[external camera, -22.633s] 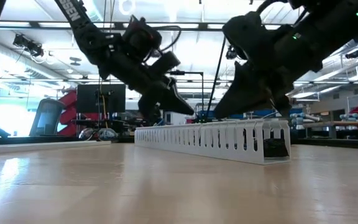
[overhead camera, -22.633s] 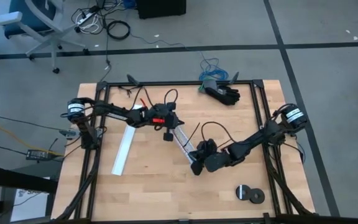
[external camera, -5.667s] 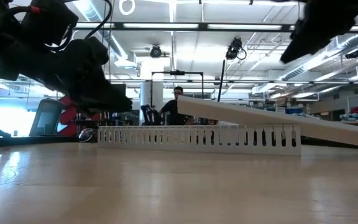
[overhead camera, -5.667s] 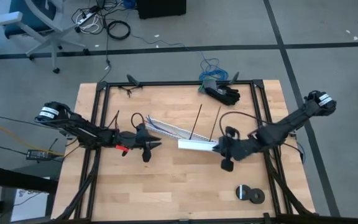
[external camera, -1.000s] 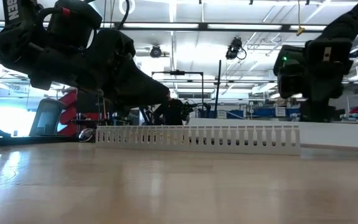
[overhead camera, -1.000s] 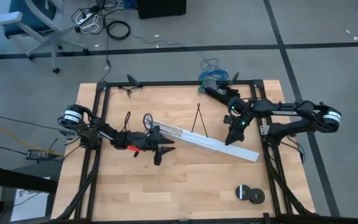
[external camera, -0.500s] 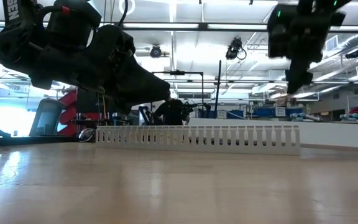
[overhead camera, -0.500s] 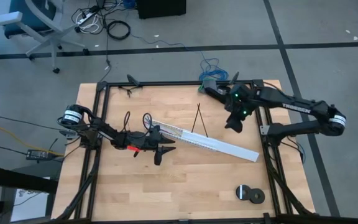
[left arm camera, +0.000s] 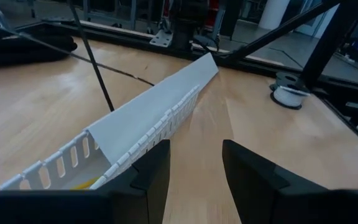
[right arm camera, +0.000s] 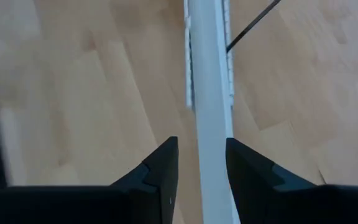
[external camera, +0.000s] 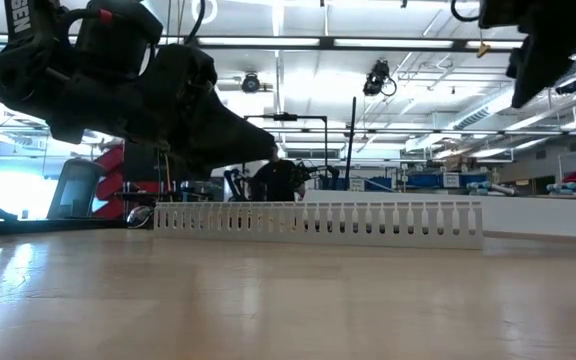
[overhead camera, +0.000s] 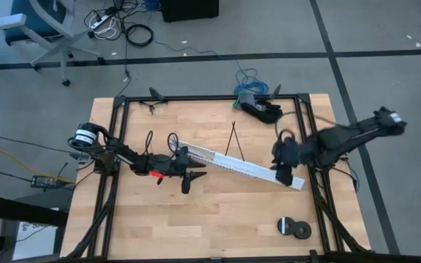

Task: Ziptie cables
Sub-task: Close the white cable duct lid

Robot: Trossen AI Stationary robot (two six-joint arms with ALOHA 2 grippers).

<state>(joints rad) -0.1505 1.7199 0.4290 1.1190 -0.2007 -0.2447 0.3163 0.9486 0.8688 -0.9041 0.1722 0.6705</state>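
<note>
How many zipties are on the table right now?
2: two straight zipties meeting in a V beside the white channel. Others may be hidden under the arms.

Two dark fingers [right arm camera: 160,171] of the right gripper [right arm camera: 199,177] rise from the bottom edge of the frame, parted, with a white plastic channel [right arm camera: 209,93] running between them. The channel stretches from the top centre of the frame down to the bottom, its flat white face showing and small slots visible along both edges in the upper part. A thin black strip [right arm camera: 252,26] slants from the channel's right edge toward the upper right corner. Under everything lies the light wooden table [right arm camera: 86,99].
</note>
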